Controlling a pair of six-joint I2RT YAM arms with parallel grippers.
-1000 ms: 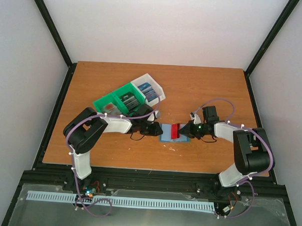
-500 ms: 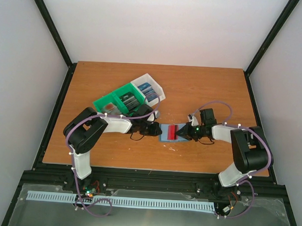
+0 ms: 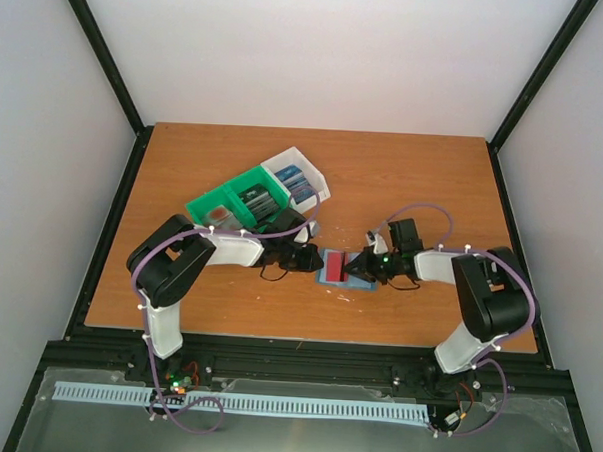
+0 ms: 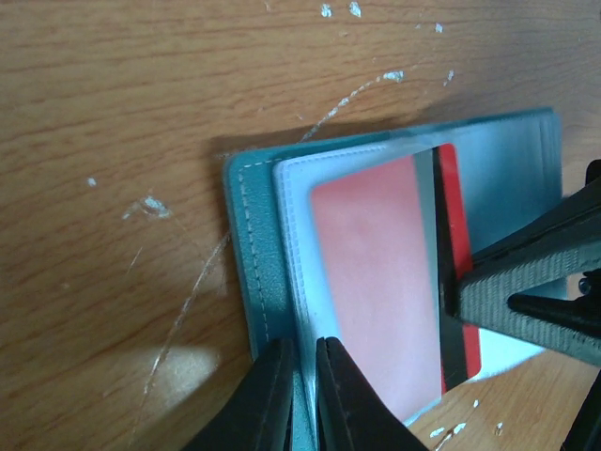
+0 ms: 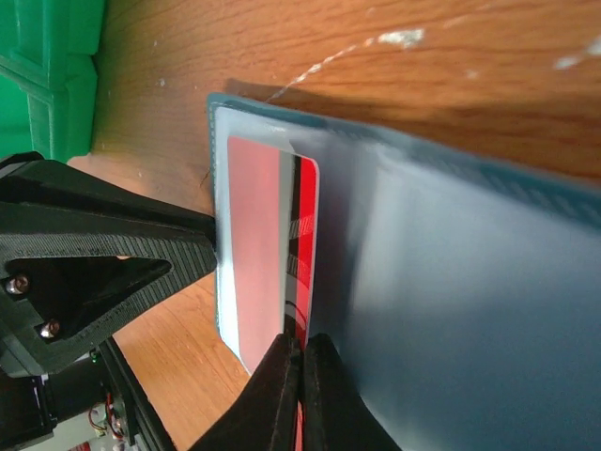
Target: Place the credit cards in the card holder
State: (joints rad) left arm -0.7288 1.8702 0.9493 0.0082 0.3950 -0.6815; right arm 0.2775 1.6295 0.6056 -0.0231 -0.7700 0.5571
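The teal card holder (image 3: 331,275) lies open on the table between my two arms. In the left wrist view my left gripper (image 4: 302,376) is shut on the card holder (image 4: 252,244) at its stitched edge and clear sleeve. A red credit card (image 4: 453,216) with a black band sits mostly inside that sleeve and looks pink through the plastic. In the right wrist view my right gripper (image 5: 300,352) is shut on the exposed edge of the red card (image 5: 302,225), over the grey-blue inside of the holder (image 5: 451,282). The card shows from above too (image 3: 337,262).
A green bin (image 3: 235,200) and a white bin (image 3: 302,176) holding several more cards stand behind my left arm. The green bin also shows in the right wrist view (image 5: 47,66). My left gripper's black body (image 5: 94,272) sits close against the holder's left edge.
My right gripper has moved left with the red card, sliding it further into the holder's sleeve. My left gripper has stayed put on the holder.
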